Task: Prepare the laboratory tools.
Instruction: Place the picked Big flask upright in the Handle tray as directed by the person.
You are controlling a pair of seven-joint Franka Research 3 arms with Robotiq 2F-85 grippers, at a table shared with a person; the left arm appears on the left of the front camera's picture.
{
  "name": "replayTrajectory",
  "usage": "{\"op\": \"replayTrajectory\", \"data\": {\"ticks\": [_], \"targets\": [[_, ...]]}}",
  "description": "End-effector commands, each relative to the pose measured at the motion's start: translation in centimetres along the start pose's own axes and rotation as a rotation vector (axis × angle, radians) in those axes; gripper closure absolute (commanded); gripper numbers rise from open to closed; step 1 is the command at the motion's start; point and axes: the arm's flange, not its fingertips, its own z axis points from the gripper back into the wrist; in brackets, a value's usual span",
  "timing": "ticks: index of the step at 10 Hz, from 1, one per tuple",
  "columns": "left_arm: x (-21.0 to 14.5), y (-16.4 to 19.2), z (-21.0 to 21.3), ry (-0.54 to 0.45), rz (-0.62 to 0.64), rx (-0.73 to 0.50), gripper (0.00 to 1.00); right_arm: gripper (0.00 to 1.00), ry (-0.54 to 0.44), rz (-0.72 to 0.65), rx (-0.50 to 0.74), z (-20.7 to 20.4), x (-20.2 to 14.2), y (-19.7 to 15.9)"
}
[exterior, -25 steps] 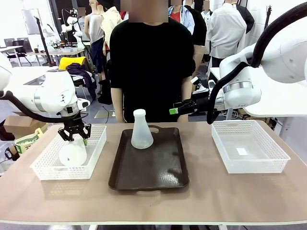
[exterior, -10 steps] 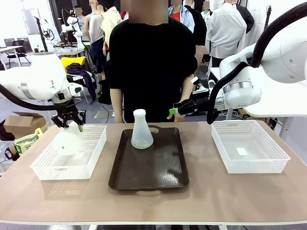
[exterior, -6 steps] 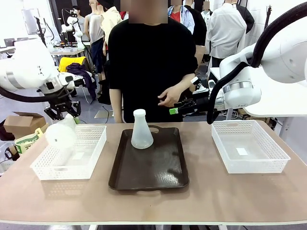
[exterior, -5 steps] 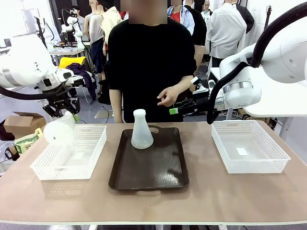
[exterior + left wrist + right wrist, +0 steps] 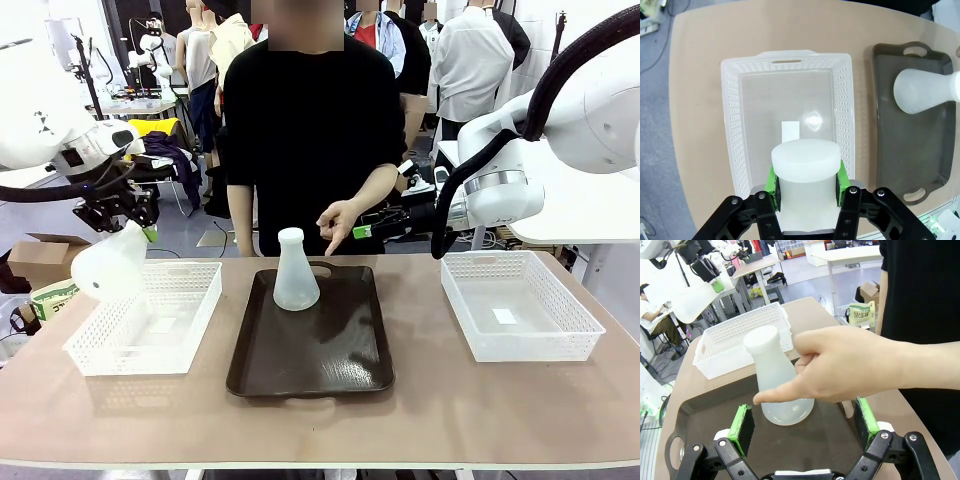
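Flask (image 5: 110,262) clamped in left pincer (image 5: 128,222) — above basket (image 5: 190,325).

Two white arms with rounded glossy shells; the left arm (image 5: 45,130) carries small dark markings, the right arm (image 5: 560,120) a silver joint ring and a thick black cable arching toward 12 o'clock. Each gripper (left gripper (image 5: 806,181), right gripper (image 5: 804,426)) is black with green pads (image 5: 742,428) and silver screws. The person (image 5: 310,130) wears a black short-sleeved top.
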Motion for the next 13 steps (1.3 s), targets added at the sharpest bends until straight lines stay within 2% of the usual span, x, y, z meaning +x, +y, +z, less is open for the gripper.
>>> {"op": "replayTrajectory", "data": {"ticks": [1,4,6,13], "targets": [[-2.2,-0.6,0.7,-0.058,-0.053,-0.025,1.0,0.0,0.009,0.002,0.004,0.0,-0.1,0.1],[-3.7,-2.2,1.8,-0.132,-0.107,-0.091,1.0,0.0,0.009,0.002,0.004,0.0,-0.1,0.1],[-3.1,-2.6,2.1,-0.096,-0.084,-0.039,1.0,0.0,0.009,0.002,0.004,0.0,-0.1,0.1],[-3.4,-2.7,1.7,-0.099,-0.083,-0.044,1.0,0.0,0.009,0.002,0.004,0.0,-0.1,0.1]]}}
